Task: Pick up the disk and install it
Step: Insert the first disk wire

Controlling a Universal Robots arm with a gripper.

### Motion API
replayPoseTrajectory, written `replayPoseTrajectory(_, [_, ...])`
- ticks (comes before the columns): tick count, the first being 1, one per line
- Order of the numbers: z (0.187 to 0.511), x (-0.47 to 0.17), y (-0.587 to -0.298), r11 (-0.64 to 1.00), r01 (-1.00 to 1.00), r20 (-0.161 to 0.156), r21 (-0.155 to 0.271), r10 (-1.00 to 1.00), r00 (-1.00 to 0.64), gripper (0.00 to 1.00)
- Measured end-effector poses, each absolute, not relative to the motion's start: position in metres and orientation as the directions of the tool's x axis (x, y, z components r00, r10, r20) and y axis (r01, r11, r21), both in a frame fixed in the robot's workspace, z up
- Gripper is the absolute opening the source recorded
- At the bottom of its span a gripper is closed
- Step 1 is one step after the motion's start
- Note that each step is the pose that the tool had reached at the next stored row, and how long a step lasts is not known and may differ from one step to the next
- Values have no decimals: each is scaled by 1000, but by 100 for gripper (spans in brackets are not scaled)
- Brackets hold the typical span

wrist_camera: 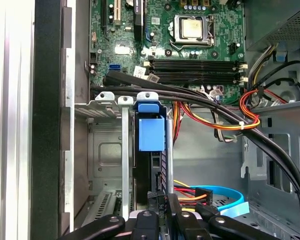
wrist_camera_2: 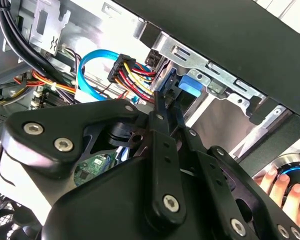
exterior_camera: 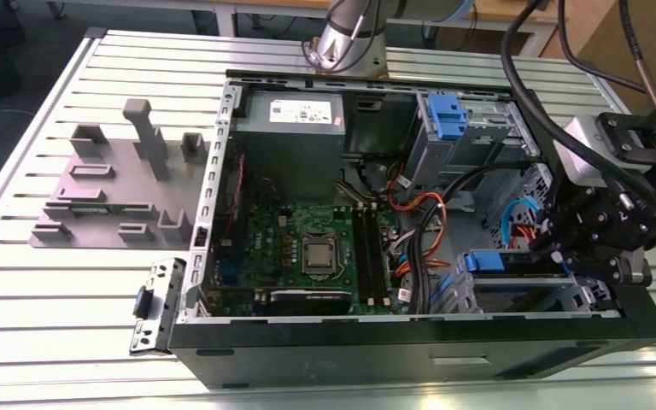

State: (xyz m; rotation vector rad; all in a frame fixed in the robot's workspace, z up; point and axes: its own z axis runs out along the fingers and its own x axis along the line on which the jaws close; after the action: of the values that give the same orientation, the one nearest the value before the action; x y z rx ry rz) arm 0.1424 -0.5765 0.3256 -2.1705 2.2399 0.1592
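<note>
One disk [wrist_camera: 151,131] standing on edge in the metal drive bay [wrist_camera: 106,150] of the open computer case [exterior_camera: 419,346], blue handle up, near the motherboard [exterior_camera: 305,248]. Gripper [wrist_camera_2: 166,107] right at the disk's cabled end, fingers [wrist_camera_2: 160,117] narrowed nearly together (whether actually clamping the disk: cannot tell). Fingers of a person's hand [wrist_camera_2: 280,187] on a round knob outside the case.

Slatted aluminium table [exterior_camera: 66,290] carries open computer case [exterior_camera: 419,346], grey fixture block [exterior_camera: 117,184] and loose metal bracket [exterior_camera: 155,306].
</note>
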Motion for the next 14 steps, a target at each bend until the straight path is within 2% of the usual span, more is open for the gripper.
replayPoseTrajectory(9, [325,142,-577,29,-998,-85,60,-996,-34,20])
replayPoseTrajectory(10, [325,142,-577,29,-998,-85,60,-996,-34,27])
replayPoseTrajectory(14, [329,142,-577,29,-998,-85,60,-996,-34,27])
